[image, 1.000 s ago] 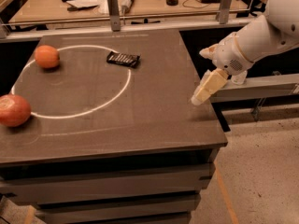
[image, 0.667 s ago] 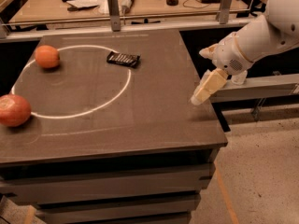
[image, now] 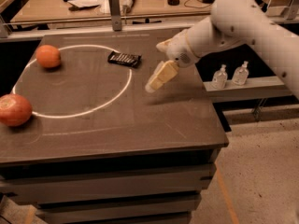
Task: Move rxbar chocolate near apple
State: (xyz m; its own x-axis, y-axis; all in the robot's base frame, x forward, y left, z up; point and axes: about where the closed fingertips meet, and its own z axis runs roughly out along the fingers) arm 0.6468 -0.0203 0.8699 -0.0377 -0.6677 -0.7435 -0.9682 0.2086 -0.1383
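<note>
The gripper (image: 158, 78) hangs over the desk (image: 140, 120), near the rxbar chocolate (image: 124, 59); it is released, not clenched. The apple (image: 14, 109) sits well apart from both.

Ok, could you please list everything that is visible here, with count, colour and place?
table: 1, dark brown, fills the middle of the view
ring: 1, white, marked on the table's left half
rxbar: 1, black, at the far right edge of the ring
apple: 1, reddish, at the table's left edge, touching the ring's outside
orange: 1, orange, far left, just inside the ring
bottles: 2, clear, on a grey shelf right of the table
bench: 1, tan, behind the table, with small clutter
arm: 1, white, reaching in from the upper right
gripper: 1, pale yellow, over the table, right of the rxbar, outside the ring
</note>
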